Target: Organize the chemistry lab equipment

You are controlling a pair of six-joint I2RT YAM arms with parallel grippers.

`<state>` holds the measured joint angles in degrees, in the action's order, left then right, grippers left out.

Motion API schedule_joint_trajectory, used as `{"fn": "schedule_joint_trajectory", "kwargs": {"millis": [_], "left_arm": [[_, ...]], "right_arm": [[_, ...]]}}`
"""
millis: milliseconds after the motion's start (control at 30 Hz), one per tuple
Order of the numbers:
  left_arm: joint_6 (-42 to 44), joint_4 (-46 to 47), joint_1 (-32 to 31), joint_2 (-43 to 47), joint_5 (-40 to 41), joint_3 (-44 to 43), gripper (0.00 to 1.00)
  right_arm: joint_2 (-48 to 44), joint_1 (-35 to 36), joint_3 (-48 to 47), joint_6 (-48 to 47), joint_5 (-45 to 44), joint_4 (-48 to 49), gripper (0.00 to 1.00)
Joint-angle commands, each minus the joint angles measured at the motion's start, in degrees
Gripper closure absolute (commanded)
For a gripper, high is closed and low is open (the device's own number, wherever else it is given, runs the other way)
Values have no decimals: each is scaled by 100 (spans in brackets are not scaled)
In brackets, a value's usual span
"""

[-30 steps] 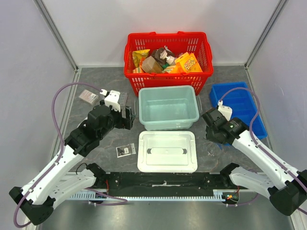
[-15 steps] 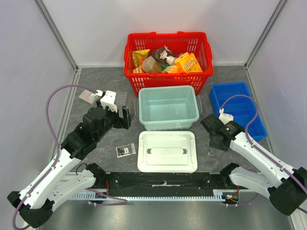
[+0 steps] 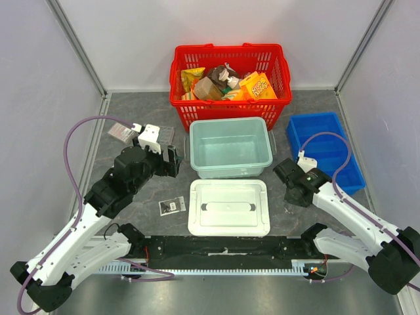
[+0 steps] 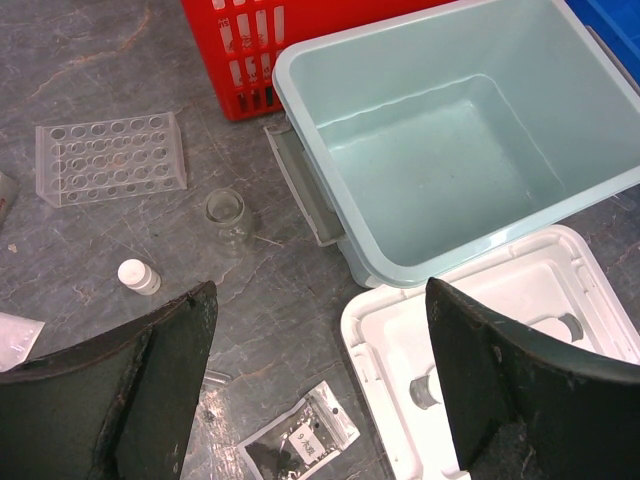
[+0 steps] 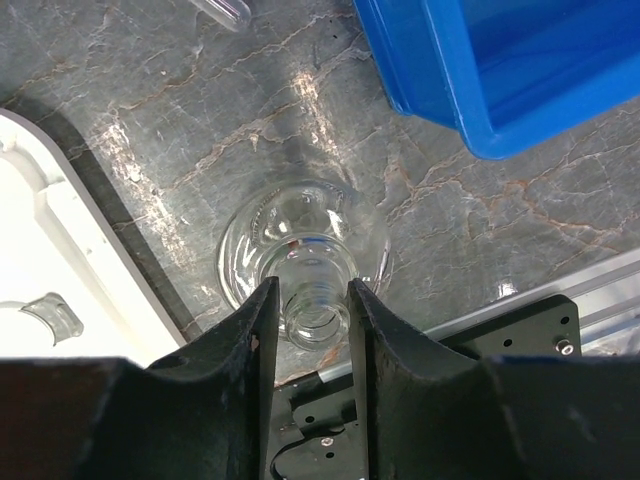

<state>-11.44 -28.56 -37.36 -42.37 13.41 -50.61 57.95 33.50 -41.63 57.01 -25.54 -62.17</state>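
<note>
Lower centre of the right wrist view: right gripper (image 5: 312, 300) straddles the neck of a clear flask (image 5: 300, 225) standing on the desk (image 5: 150, 120) beside the white lid (image 5: 40, 230), jaws close about it, contact not discernible. A centred squeeze and vertical lift seem advisable. Overhead, that arm hides the flask; left gripper (image 4: 318, 300) gapes empty.

The only near-legible lettering is on a white label on the clear packet (image 4: 300, 440) at the bottom centre of the left wrist view: a few dark characters, the first possibly a "9", the rest too small to read. In the top view's upper centre, the orange snack pack (image 3: 257, 86) in the red basket (image 3: 230, 111) carries print too blurred to read.
</note>
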Motion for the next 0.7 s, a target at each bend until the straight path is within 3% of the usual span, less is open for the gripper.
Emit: {"fn": "schedule_joint_trajectory", "kwargs": {"millis": [0, 200, 433, 667], "left_arm": [[169, 245, -16, 1, 13, 16, 11], [169, 254, -25, -8, -5, 16, 11], [169, 254, -17, 9, -40, 16, 12], [160, 254, -25, 80, -31, 25, 13]], "right_arm": [[-65, -27, -29, -15, -206, 118, 64], [-267, -27, -556, -146, -390, -268, 79], [-320, -27, -1636, -488, -593, -787, 81], [75, -27, -3595, -1745, -531, -525, 84]]}}
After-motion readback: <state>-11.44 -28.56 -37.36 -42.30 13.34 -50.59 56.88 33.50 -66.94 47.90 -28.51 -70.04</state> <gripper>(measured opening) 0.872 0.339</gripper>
